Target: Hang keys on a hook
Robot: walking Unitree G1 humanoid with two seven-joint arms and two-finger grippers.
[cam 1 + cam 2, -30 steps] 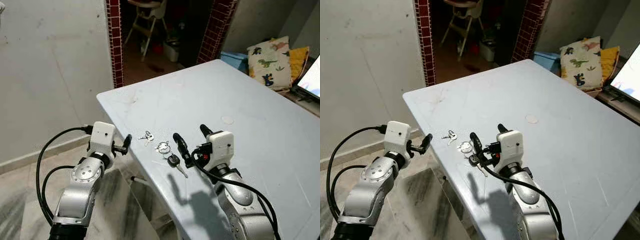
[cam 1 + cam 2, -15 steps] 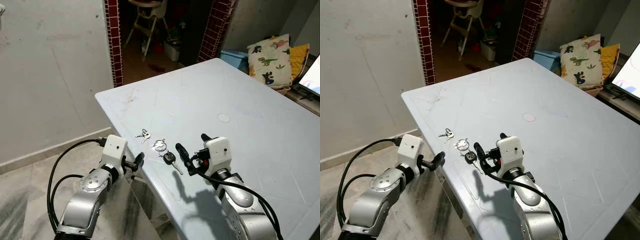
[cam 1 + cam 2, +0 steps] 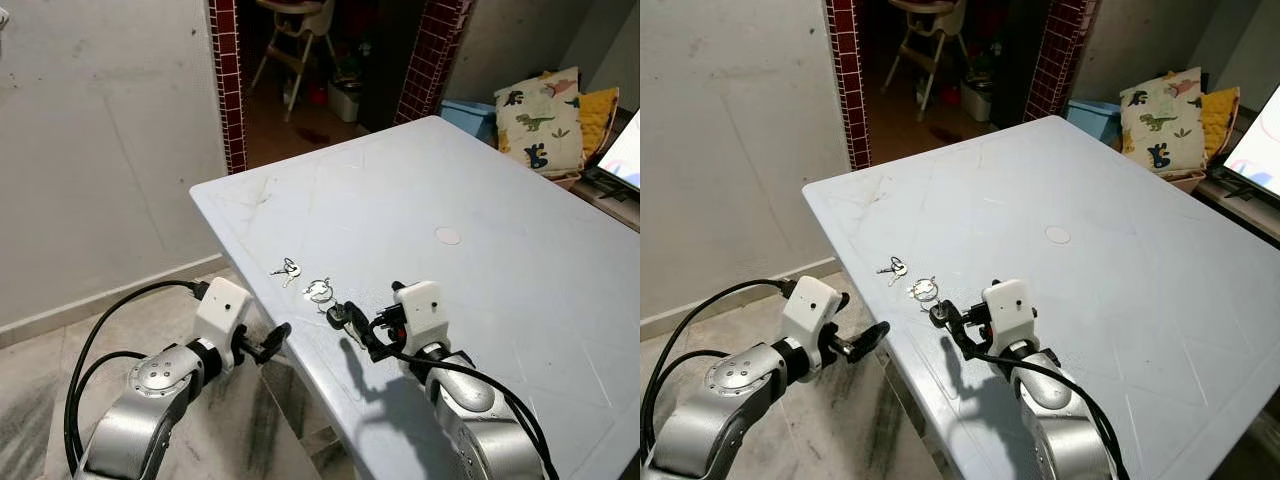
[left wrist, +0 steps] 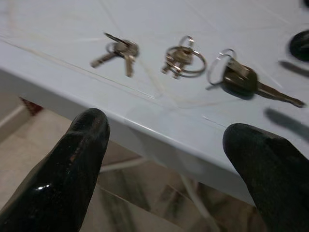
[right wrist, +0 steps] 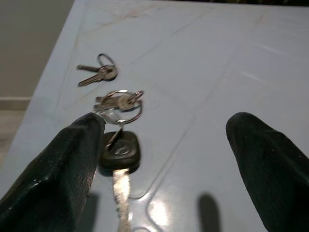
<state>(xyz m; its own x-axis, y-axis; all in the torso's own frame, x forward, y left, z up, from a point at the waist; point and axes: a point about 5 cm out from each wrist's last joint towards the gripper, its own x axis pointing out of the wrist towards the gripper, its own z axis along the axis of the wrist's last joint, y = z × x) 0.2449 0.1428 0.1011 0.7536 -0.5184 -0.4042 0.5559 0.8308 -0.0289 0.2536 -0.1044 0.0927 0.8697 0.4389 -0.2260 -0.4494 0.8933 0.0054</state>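
Three key sets [image 3: 318,291] lie on the table [image 3: 480,200] near its left edge.

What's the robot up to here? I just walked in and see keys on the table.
The right gripper hangs low over the table, fingers open, right by the black-headed key. Two more key sets lie beside it: a ring and a small pair. Nothing is picked up yet. The left gripper, also open, sits off the table's edge, about level with its top.
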